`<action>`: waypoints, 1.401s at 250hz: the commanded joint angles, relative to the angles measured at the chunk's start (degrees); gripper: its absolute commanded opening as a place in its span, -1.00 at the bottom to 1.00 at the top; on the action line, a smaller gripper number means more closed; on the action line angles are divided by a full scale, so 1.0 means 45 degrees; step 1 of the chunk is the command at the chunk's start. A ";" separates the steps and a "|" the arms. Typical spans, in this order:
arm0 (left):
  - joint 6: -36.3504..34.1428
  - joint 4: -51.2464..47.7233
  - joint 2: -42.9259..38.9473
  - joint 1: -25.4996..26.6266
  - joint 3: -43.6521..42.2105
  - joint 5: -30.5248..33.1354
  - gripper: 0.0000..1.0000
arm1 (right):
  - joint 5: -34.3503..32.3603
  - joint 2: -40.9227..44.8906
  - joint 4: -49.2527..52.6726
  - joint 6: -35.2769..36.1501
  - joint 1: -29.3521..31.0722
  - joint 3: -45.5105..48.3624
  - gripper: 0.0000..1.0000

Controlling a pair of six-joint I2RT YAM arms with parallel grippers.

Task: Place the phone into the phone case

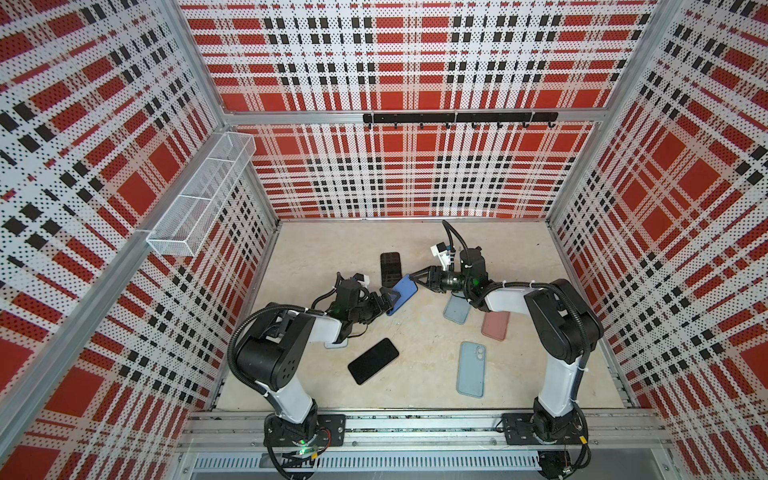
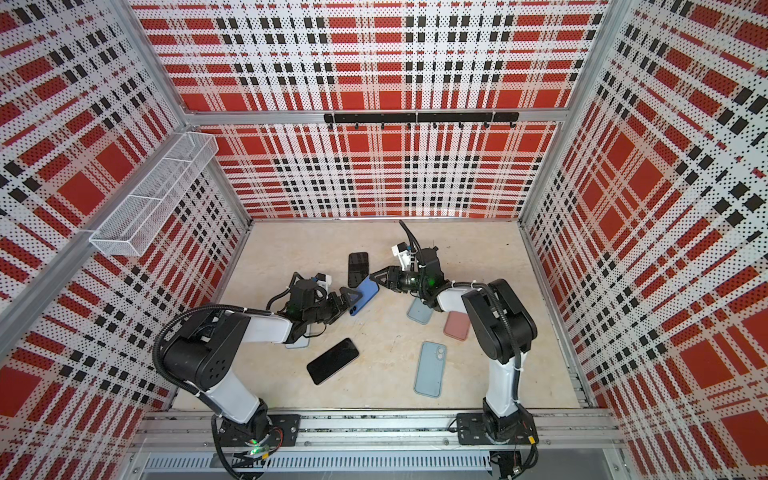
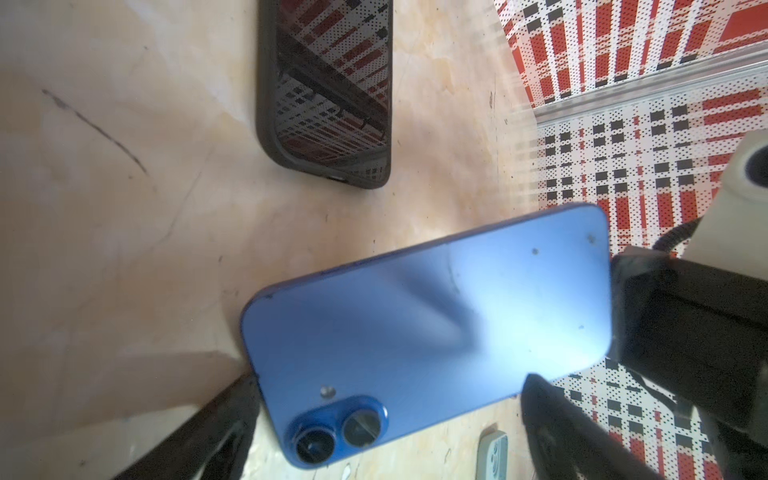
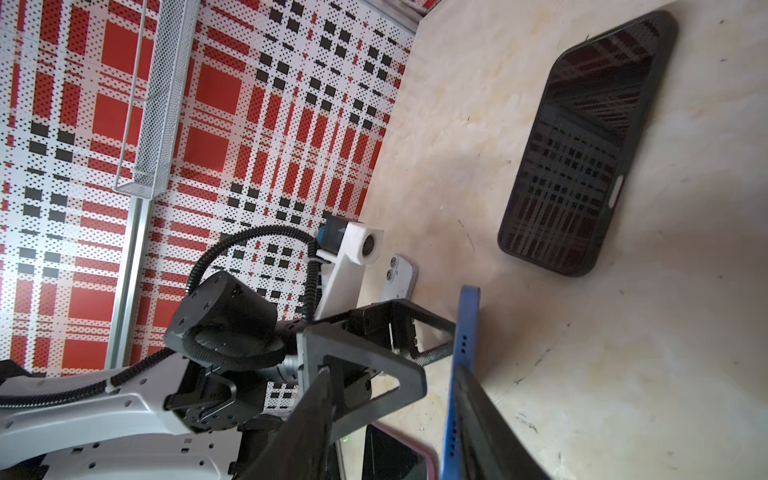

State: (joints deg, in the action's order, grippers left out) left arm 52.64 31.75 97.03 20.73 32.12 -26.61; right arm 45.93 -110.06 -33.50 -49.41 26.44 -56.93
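Blue glossy smartphone (image 1: 402, 294): back up, tilted, just off the centre of the beige table (image 1: 332, 249) toward 11 o'clock. Its long axis runs 1 to 7 o'clock, twin lenses at the 7 o'clock end.
Left gripper (image 1: 390, 303): at the lens end, jaws fully apart, lens corner between them; no clamp seen.
Right gripper (image 1: 415, 279): at the 1 o'clock end, jaws apart. Phone's bottom edge lies against one finger (image 4: 490, 424), with a clear gap to the other.
Table contact: cannot tell.
Black-cased phone (image 1: 390, 268): flat, screen up, 11 o'clock of the blue one.
Grey-blue phone case (image 1: 455, 312): 4 o'clock of it, partly under the right arm.
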 commanded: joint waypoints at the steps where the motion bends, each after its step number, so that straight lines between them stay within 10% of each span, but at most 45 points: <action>1: 0.0547 -0.0594 0.0644 0.0222 -0.0326 -0.1160 0.99 | 0.0261 -0.0835 0.1494 -0.0249 0.0980 0.0254 -0.02; 350: 0.3122 0.3751 0.0419 0.0747 -0.0423 -0.1436 0.75 | -0.0858 -0.2183 0.2437 0.0191 0.1297 0.0871 0.03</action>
State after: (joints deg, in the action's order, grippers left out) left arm 63.90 45.36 100.97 19.66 29.04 -25.10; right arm 31.46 -116.01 -24.93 -46.09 26.74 -55.46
